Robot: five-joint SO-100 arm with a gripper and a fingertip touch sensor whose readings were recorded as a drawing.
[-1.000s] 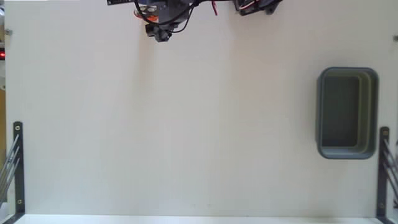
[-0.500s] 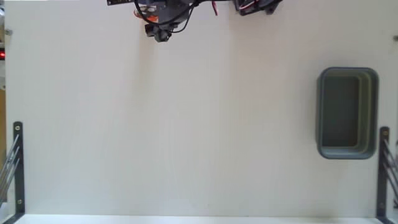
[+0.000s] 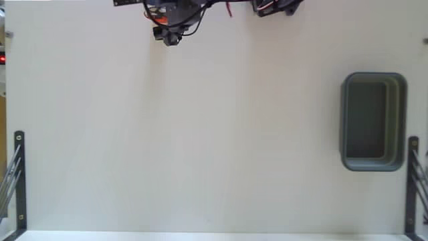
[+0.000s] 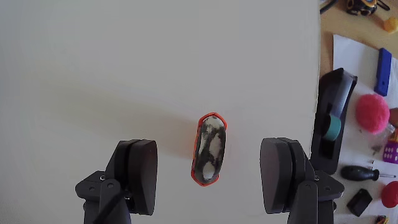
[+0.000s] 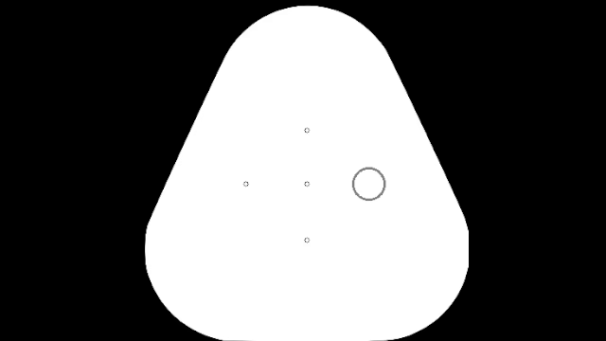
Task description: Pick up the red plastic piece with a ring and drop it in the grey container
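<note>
In the fixed view, you see the white counter [image 3: 200, 134] from above, with the grey container [image 3: 373, 122] standing near its right edge, long side running top to bottom, its darker inside showing nothing in it. The arm [image 3: 174, 17] reaches in only at the top edge, left of centre, as a cluster of dark parts and wires; you cannot make out the fingers or the red plastic piece with a ring there. In the wrist view, the gripper [image 4: 211, 177] enters from the bottom edge with its two dark fingers [image 4: 138, 174] spread wide apart and holding nothing. The red plastic piece with a ring [image 4: 209, 149] lies flat on the counter between them, lengthwise up the picture, touching neither finger, its red-orange rim enclosing a pale mottled part. Off the counter's right edge you see a black tape dispenser [image 4: 333, 118] and a pink ball [image 4: 372, 113] among other small items.
</note>
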